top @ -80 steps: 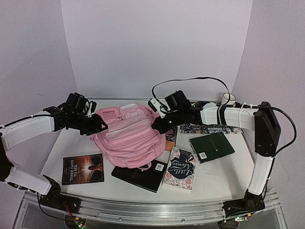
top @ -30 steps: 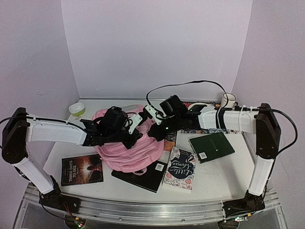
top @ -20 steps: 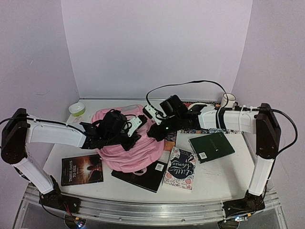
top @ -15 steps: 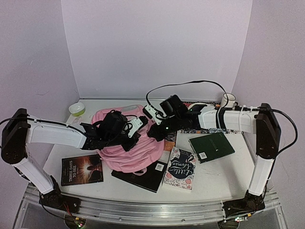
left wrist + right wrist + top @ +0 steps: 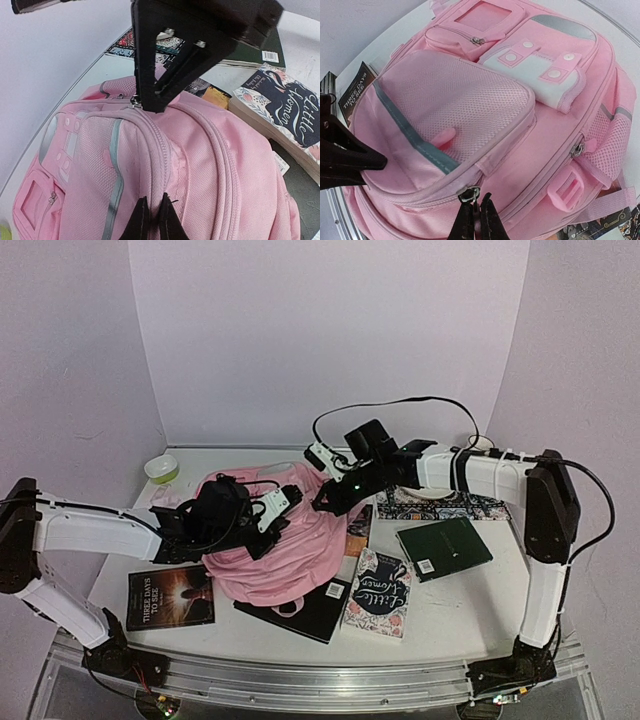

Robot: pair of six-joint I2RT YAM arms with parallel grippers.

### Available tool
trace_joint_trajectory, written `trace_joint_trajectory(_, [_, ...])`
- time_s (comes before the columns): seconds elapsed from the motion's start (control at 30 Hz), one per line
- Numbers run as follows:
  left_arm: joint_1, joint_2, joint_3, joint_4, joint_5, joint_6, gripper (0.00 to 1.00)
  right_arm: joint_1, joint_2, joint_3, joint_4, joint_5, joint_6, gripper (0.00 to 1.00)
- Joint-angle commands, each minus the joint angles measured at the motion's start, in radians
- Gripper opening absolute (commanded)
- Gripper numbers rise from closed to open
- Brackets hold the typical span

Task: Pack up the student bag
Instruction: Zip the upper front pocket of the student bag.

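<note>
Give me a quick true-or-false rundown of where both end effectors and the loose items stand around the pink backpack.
1. The right end effector is shut at the metal zipper pull of the large soft pink fabric backpack. True.
2. The left end effector hangs wide open above the backpack. False: it is shut, pinching the fabric beside a zipper seam.
3. The floral "Little Women" paperback book is inside the backpack. False: it lies out on the white table.
4. The small green bowl sits at the table's far-left corner. True.
</note>
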Motion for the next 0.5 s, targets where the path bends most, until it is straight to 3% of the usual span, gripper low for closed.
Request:
trace_joint_trajectory(0.0, [-0.032,-0.086,-0.024,-0.006,0.053,0.072,0.0,-0.108,0.07,0.119,-0.056,0.109,-0.057,0.0])
trace_joint_trajectory(0.23, [-0.044,-0.152,-0.032,0.018,0.11,0.095,0.0,-0.118,0.176,0.251,-0.088,0.154,-0.06,0.0])
trace_joint_trajectory(0.37, [-0.044,-0.161,-0.029,0.037,0.083,0.089,0.0,-0.118,0.186,0.284,-0.085,0.073,-0.036,0.01])
trace_joint_trajectory(0.47, [-0.042,-0.121,0.009,0.055,-0.033,0.069,0.0,-0.118,0.162,0.287,-0.08,0.032,-0.015,0.18])
